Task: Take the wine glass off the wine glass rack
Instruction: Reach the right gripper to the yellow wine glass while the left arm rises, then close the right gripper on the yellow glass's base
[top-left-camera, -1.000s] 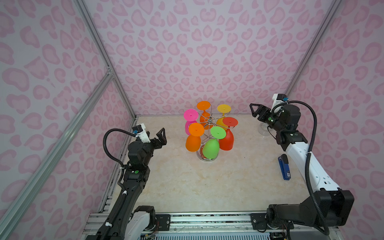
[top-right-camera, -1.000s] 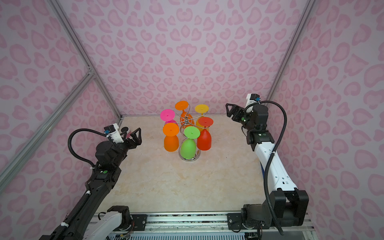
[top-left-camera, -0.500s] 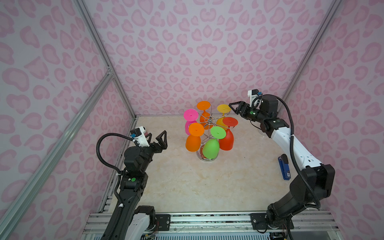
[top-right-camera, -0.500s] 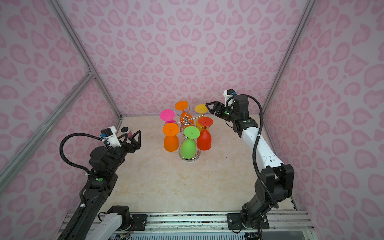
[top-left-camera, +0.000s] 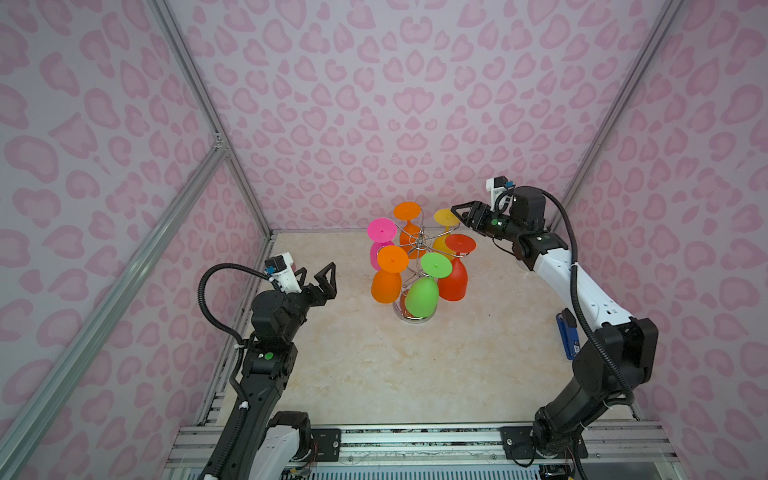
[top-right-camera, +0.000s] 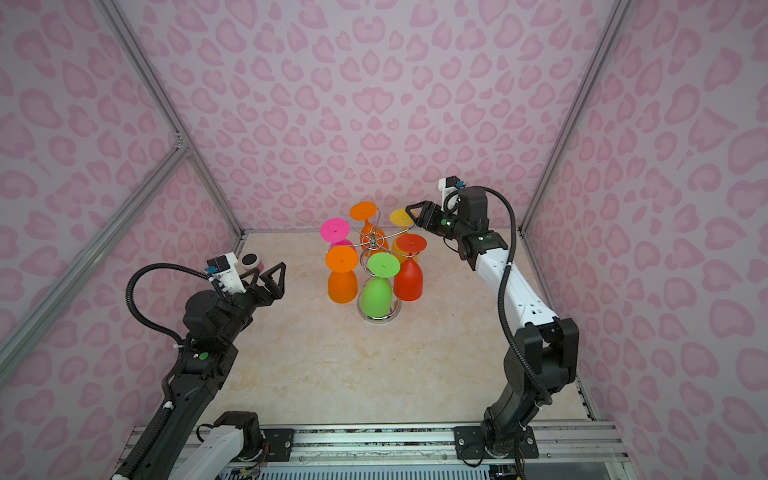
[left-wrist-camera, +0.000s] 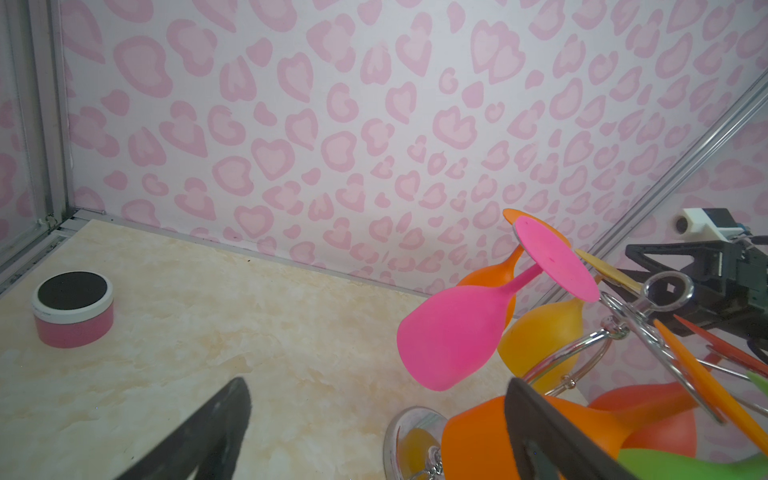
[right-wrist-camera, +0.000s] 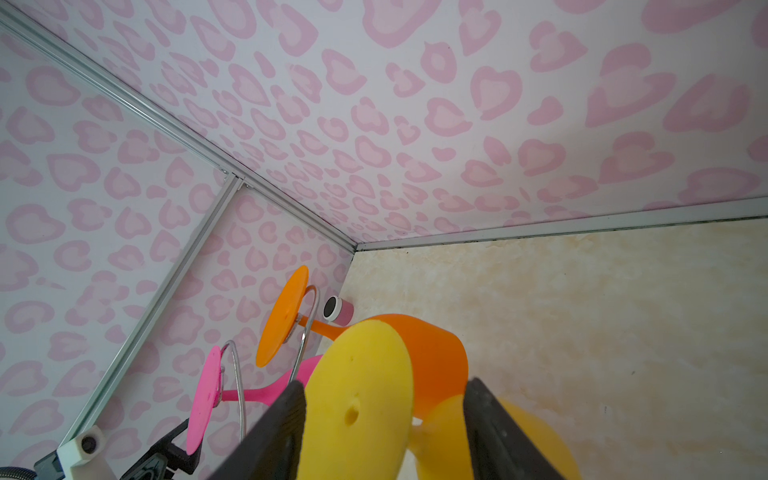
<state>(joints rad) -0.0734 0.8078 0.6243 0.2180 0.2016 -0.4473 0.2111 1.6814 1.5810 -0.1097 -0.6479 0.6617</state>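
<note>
Right hand (right-wrist-camera: 384, 384) is up at the rack's far right arm, jaws partly open and straddling the flat round foot of the yellow plastic wine glass (right-wrist-camera: 357, 419). One finger sits close against the disc's edge and a clear gap shows at the other, so it has no grip on anything yet! That glass hangs bowl-down from the tall chrome wire wine glass rack (top-left-camera: 420, 241), upright near the middle of the beige marbled counter (top-left-camera: 374, 374).

Around the same rack hang a pink glass (top-left-camera: 381, 230), two orange glasses (top-left-camera: 392, 258), a green glass (top-left-camera: 435, 264) and a red glass (top-left-camera: 460, 244).

Over by the counter's left edge, the left hand (top-left-camera: 318, 272) hovers with jaws spread wide and empty, aimed at the rack. A small pink round tin with a black top (left-wrist-camera: 72, 307) sits near the far left corner. A blue oblong object (top-left-camera: 567, 334) lies along the right edge.
</note>
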